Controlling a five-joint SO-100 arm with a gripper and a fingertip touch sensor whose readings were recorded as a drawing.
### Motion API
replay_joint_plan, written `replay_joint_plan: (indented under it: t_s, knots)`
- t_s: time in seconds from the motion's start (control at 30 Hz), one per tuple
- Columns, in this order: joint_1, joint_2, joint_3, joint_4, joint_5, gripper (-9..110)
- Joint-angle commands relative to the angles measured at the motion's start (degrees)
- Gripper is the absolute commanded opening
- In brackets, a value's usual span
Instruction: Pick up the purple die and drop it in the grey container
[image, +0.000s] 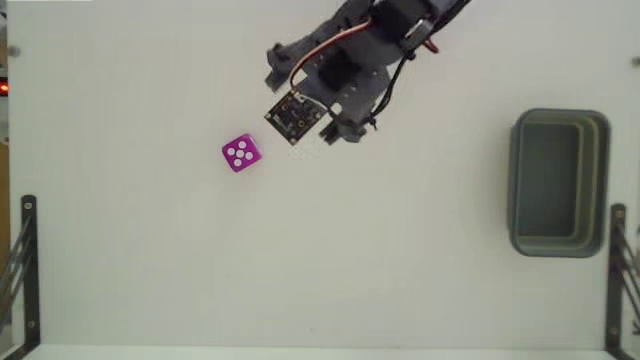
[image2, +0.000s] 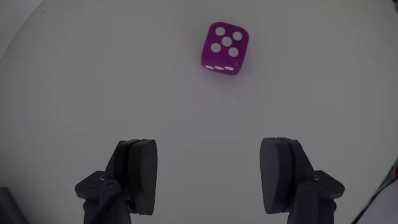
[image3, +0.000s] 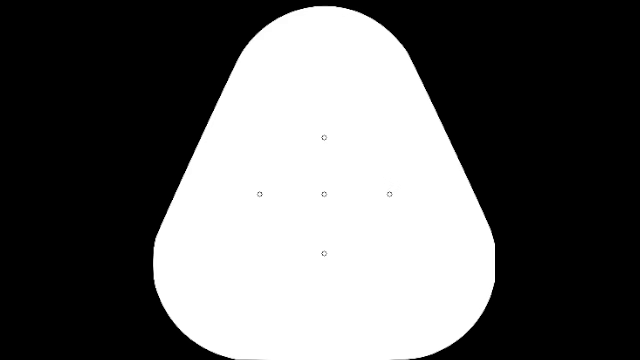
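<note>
Purple die (image2: 225, 48) on table, ahead of wide-spread tool (image2: 211, 171)

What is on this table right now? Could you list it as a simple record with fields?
die: purple die, five pips up, alone on the white table
container: grey container, at the right edge in the fixed view, empty
gripper: gripper open, holding nothing
gap: die lies ahead of the fingers, untouched
task stage: die not yet picked up
</note>
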Motion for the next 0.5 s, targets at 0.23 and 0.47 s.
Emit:
replay_joint_plan:
  t_s: [0.23, 0.47]
  knots:
    - [2.29, 2.19, 0.38, 0.22, 0.26, 110]
    - [2.60, 2.19, 0.38, 0.22, 0.26, 110]
